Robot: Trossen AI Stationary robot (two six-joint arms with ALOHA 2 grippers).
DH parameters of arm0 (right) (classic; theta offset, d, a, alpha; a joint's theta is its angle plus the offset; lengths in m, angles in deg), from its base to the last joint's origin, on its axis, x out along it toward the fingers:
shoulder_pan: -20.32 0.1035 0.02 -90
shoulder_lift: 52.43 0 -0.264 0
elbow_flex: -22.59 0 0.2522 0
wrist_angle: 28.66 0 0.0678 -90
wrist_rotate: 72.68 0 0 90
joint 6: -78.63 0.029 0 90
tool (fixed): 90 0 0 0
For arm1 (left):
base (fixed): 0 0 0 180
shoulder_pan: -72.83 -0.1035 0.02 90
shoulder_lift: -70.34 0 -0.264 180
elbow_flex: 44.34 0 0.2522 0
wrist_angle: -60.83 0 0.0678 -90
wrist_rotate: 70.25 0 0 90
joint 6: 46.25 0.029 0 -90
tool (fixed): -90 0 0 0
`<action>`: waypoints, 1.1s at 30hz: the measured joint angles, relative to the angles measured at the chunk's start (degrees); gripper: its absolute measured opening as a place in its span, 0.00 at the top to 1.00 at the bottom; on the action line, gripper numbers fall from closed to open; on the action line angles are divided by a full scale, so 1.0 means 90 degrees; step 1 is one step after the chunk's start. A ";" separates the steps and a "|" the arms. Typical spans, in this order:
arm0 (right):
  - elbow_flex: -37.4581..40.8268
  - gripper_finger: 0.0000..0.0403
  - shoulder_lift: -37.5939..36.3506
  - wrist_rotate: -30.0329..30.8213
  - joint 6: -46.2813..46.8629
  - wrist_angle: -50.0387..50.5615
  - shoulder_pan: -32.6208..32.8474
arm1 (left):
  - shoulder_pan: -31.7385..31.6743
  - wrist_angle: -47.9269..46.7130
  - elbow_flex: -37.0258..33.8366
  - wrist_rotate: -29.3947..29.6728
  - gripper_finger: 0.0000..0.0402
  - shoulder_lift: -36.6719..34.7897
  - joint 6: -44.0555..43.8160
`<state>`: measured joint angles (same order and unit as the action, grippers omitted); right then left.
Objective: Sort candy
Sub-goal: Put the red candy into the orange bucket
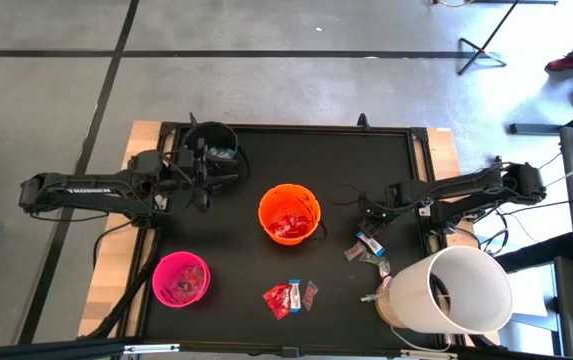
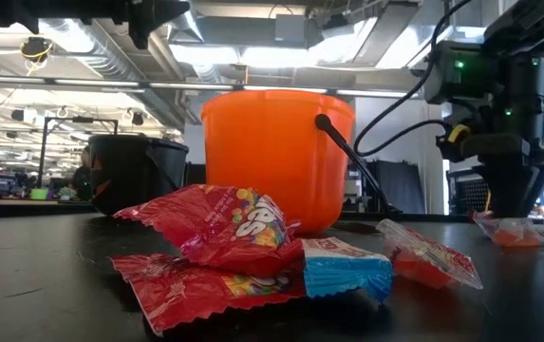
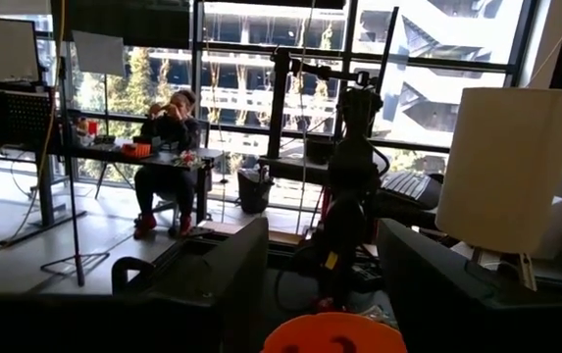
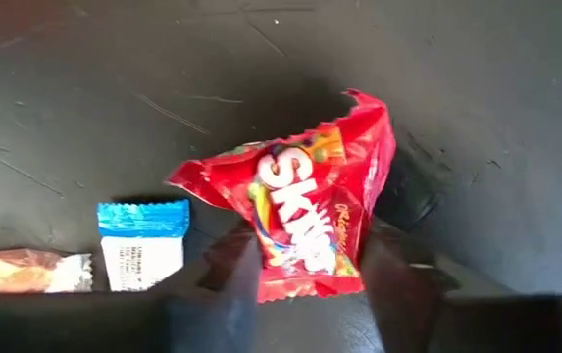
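My right gripper (image 4: 310, 284) points down at the table right of the orange bucket (image 1: 289, 213), shut on a red candy packet (image 4: 305, 196). Beside the packet lie a blue-and-white bar (image 4: 141, 245) and a clear reddish wrapper (image 4: 21, 273). More candy lies near the front edge: red packets (image 2: 224, 228) stacked on one another and a blue-and-white bar (image 2: 347, 268). Red packets show inside the orange bucket. My left gripper (image 3: 325, 289) hangs open and level above the table between the black bucket (image 1: 211, 145) and the orange bucket, with nothing between its fingers. My right gripper pinches the red packet's near end (image 4: 305, 279) between its two fingers (image 4: 231, 284), which come from above and point down. The packet is crumpled and arches up between them. Its other end (image 4: 364, 123) still lies on the black table.
A pink bucket (image 1: 180, 278) stands at the front left. A large white lampshade stands upright at the front right, close to the right arm. Cables and a stand lie beyond the table; a person sits at a desk far off (image 3: 168, 137).
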<state>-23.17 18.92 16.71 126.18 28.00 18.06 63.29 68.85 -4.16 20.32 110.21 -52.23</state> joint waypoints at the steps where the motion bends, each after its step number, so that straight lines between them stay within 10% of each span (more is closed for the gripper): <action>1: -0.0024 0.66 0.0000 0.0003 -0.0012 0.0009 -0.0001 | 0.0000 -0.0019 0.0000 0.0005 0.54 0.0005 0.0002; 10: -0.0881 0.89 0.0000 0.0352 -0.0641 0.0064 -0.0001 | 0.0000 -0.0020 0.0000 0.0005 0.54 0.0003 0.0012; 22: -0.3167 0.92 0.0000 0.1378 -0.2429 -0.0396 -0.0001 | -0.0002 -0.0272 0.0000 0.0184 0.54 0.0003 -0.0026; 33: -0.3528 0.91 0.0479 0.0051 -0.3504 -0.3224 -0.0001 | -0.0002 -0.0353 0.0000 0.0212 0.54 0.0006 -0.0153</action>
<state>-54.92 23.23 17.17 94.64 -1.01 18.05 63.27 65.67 -4.16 22.23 110.26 -53.60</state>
